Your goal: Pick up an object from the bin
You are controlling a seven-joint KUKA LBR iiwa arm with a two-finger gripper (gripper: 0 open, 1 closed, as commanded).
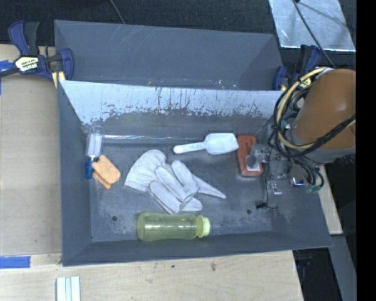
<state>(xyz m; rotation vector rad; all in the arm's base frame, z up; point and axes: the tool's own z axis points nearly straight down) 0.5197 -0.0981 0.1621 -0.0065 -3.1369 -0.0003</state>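
The thing nearest the hand [268,196] is a red-orange block [245,150], lying on the bin [175,61] floor at its right side, close under the back slope. The hand hangs just beside the block, a little towards the front, and holds nothing that we can see. We cannot tell whether it is spread or pressed together, because cables and the wrist crowd it. To take the block well, we judge that we should centre over it, line up across its narrow side, and come straight down. We should also keep clear of the white scoop [213,145], whose bowl lies just beside the block's left edge. Further left lie a white glove [166,179] in the middle, a yellow-green bottle [172,226] along the front and an orange sponge [106,171] at the far left, all well apart from the hand.
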